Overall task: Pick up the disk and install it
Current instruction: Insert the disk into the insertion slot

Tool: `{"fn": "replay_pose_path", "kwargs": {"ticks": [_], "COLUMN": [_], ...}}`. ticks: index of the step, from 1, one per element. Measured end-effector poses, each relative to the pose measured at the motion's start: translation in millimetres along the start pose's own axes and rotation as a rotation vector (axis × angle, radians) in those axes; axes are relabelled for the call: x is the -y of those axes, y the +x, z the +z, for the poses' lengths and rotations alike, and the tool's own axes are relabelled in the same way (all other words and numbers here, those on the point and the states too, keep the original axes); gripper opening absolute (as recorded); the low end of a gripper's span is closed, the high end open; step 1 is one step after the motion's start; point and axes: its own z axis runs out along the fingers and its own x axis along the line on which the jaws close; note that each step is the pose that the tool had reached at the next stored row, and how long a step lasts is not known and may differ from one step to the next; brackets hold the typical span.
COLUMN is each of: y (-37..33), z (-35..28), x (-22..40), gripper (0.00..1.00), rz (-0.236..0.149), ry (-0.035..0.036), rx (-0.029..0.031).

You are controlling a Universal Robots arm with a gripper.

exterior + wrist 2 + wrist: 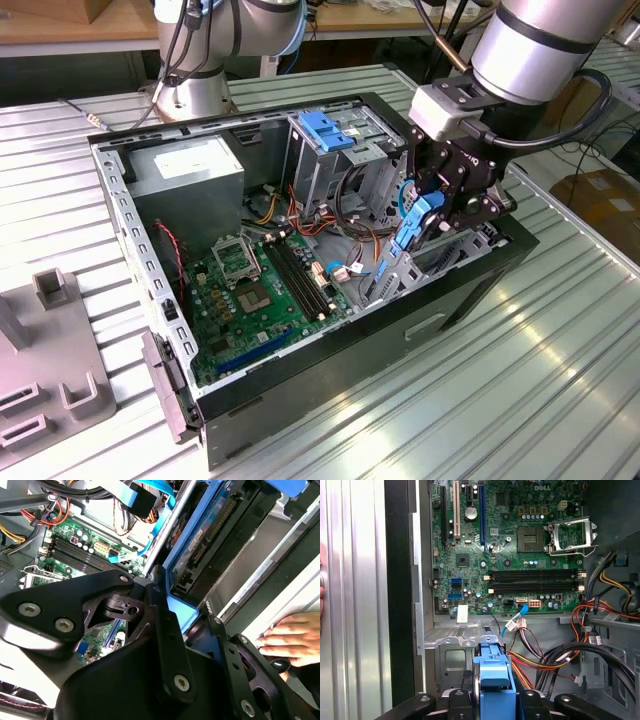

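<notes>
Pinching the disk (494, 677) by its blue rails, the tool (495, 700) has its black fingers (461, 700) pressed against both sides of it in the first wrist view. In the second wrist view the disk (207, 535) shows its dark body edged in blue, running away from the tool (187, 615). A person's hand (295, 635) lies on the pale surface just beside the dark wall there.

In the exterior view the tool (430, 205) holds the disk (412, 228) steeply tilted, its lower end down inside the open computer case (130, 230), near the wall at the exterior view's right. Just past it, bundled cables (345, 215) of red, orange and black hang beside the metal drive cage (375, 170). The green motherboard (260, 285) lies flat on the case floor. A chunky blue latch piece (325, 128) sits atop the cage, and a grey power supply (190, 165) fills the far corner. The case rests on a ribbed metal tabletop (480, 400), with the arm's base (200, 90) standing behind it.
</notes>
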Motion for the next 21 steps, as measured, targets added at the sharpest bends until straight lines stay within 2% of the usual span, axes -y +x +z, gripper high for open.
{"fn": "replay_pose_path", "kwargs": {"ticks": [3, 4, 6, 7, 10, 11, 13, 14, 15, 21], "y": [0.0, 0.0, 0.0, 0.0, 0.0, 0.0, 0.0, 0.0, 0.0, 0.0], "z": [0.0, 0.0, 0.0, 0.0, 0.0, 0.0, 0.0, 0.0, 0.0, 0.0], "x": [0.0, 0.0, 0.0, 0.0, 0.0, 0.0, 0.0, 0.0, 0.0, 0.0], "gripper": [0.44, 0.51, 0.51, 0.49, 0.31, 0.31, 0.18, 0.18, 0.1, 0.1], "rz": [0.0, 0.0, 0.0, 0.0, 0.0, 0.0, 0.0, 0.0, 0.0, 0.0], "ry": [0.0, 0.0, 0.0, -0.0001, 0.0, 0.0, 0.0, 0.0, 0.0, 0.0], "rx": [0.0, -0.0002, -0.0002, -0.0003, -0.0004, -0.0005, -0.0006, -0.0006, -0.0006, -0.0008]}}
